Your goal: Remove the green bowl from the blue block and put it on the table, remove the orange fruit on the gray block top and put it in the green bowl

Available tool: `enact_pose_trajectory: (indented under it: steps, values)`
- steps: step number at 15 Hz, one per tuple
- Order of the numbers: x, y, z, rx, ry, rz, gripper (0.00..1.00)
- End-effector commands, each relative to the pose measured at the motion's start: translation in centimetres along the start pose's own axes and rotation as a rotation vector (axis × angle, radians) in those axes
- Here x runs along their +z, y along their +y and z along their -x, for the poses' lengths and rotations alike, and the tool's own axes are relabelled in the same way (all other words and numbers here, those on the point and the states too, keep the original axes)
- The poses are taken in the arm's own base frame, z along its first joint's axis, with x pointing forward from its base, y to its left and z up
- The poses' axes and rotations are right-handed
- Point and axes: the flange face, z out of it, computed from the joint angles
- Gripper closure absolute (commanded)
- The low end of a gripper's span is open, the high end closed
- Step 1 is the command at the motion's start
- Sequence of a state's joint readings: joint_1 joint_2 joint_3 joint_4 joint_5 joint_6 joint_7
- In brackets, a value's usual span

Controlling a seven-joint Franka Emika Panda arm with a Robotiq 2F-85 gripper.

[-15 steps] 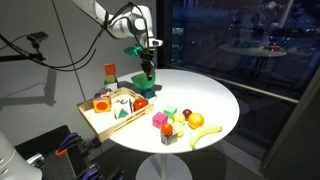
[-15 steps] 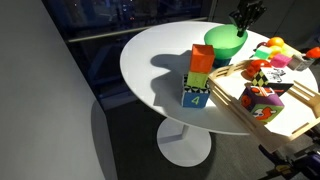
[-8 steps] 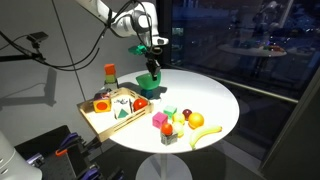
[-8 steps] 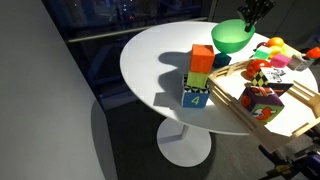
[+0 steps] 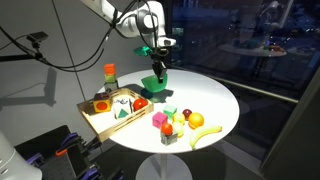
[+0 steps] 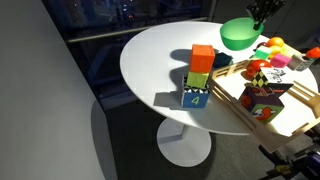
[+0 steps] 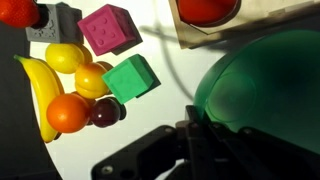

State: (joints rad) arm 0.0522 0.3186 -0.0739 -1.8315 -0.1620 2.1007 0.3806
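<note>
The bowl (image 5: 155, 83) is now carried clear of the block stack (image 6: 200, 75) and is held nearer the fruit than 1 second ago, above the table (image 5: 210, 95). Its rim is pinched by the gripper (image 5: 158, 66). Lifting is judged done; setting down is not. In the wrist view the orange fruit (image 7: 18, 12) on the gray block (image 7: 60, 22) is cut off by the edge, and the fingertips are lost in shadow.

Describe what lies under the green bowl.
The green bowl hangs in the gripper above the white table; a dark blue block shows beneath it. In the wrist view the bowl hides the spot below.
</note>
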Motion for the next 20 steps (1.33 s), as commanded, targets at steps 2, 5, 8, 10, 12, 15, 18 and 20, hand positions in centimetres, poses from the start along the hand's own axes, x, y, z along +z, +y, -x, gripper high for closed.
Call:
enact_pose_trajectory:
  steps: [2,5,8,10,12,15,18,20]
  values:
    - [0.6,1.6,-0.5,0.048,-0.025,-0.002,0.98]
    - [1.7,2.0,-0.4,0.051,-0.049,-0.006,0.98]
    - [3.1,2.0,-0.1,0.052,-0.076,-0.013,0.98]
    - [3.9,1.9,0.2,0.05,-0.091,-0.011,0.98]
    - [4.6,1.8,0.4,0.044,-0.103,-0.005,0.98]
    - [4.8,1.8,0.6,0.036,-0.11,-0.004,0.65]
    - [4.6,1.8,0.8,0.03,-0.108,-0.002,0.41]
    - [4.3,1.8,0.9,0.027,-0.103,0.004,0.25]
